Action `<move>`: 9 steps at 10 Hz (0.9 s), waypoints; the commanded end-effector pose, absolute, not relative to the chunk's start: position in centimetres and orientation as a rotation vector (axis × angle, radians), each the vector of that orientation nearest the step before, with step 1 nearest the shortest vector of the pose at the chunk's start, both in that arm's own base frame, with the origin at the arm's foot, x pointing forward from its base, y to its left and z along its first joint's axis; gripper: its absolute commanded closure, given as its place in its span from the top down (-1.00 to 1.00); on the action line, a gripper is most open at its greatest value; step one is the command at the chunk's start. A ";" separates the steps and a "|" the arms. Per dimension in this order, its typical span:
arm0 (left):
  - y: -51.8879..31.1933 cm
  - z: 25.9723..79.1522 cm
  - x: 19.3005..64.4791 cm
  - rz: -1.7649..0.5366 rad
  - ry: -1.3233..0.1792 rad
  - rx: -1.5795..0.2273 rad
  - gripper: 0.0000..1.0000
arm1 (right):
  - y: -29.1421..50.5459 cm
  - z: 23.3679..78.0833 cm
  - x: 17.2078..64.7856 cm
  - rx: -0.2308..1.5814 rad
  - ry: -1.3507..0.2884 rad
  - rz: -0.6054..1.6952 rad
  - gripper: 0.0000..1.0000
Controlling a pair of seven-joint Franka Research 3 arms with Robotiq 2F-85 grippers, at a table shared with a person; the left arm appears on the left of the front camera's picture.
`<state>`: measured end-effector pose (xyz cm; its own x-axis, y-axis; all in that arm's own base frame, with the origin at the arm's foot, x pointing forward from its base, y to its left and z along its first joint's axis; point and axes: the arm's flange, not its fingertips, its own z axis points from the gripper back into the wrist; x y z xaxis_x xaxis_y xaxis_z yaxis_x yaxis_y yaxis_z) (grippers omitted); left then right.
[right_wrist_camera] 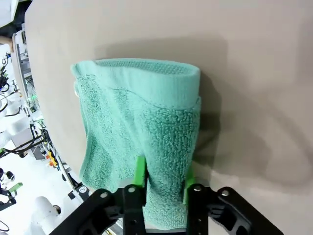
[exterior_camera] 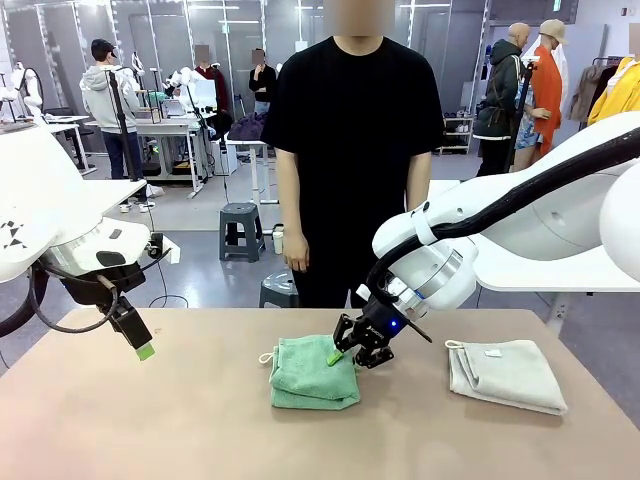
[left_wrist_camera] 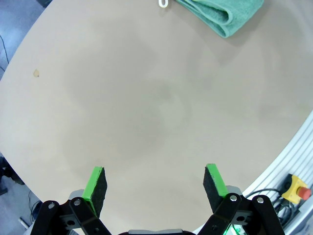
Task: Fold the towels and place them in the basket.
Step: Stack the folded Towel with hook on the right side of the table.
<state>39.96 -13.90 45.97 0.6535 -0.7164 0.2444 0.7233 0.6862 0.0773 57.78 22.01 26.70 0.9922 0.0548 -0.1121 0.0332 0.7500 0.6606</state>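
- My right gripper (exterior_camera: 335,355) has its jaws closed on the right edge of the green towel (exterior_camera: 312,372); in the right wrist view the green pads (right_wrist_camera: 140,177) pinch a thick bunch of terry between them, so I judge I have hold of several layers.
- The green towel lies folded in a compact stack near the middle of the table (exterior_camera: 150,430), with its small loop (exterior_camera: 265,357) sticking out on the side away from my right gripper.
- The cream-white towel (exterior_camera: 507,373) lies folded too, well apart from the green towel, on the side my right arm comes from.
- My left gripper (left_wrist_camera: 155,182) hangs with its fingers spread wide over bare table, holding nothing, well apart from the green towel on its loop side.
- I take the step in hand to be picking up the folded green towel to carry it to the basket.
- The next move calls for a lift that keeps all layers pinched, so the stack does not fall open.
- I cannot place the basket relative to the green towel from here, so I must find it first.
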 end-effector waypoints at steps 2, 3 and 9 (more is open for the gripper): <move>-14.0 46.1 40.1 -0.808 -0.263 -0.014 1.00 | 22.3 26.9 57.6 0.737 0.107 0.006 -1.00; -14.0 46.1 40.1 -0.808 -0.263 -0.014 1.00 | 22.4 27.2 57.5 0.735 0.102 0.007 -1.00; -14.0 46.1 40.1 -0.808 -0.263 -0.014 1.00 | 22.2 26.8 57.7 0.724 0.126 0.014 -1.00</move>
<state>39.96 -13.90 45.97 0.6535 -0.7164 0.2444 0.7233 0.6862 0.0773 57.68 22.29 26.88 0.9922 0.0593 -0.1101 0.0288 0.7486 0.6624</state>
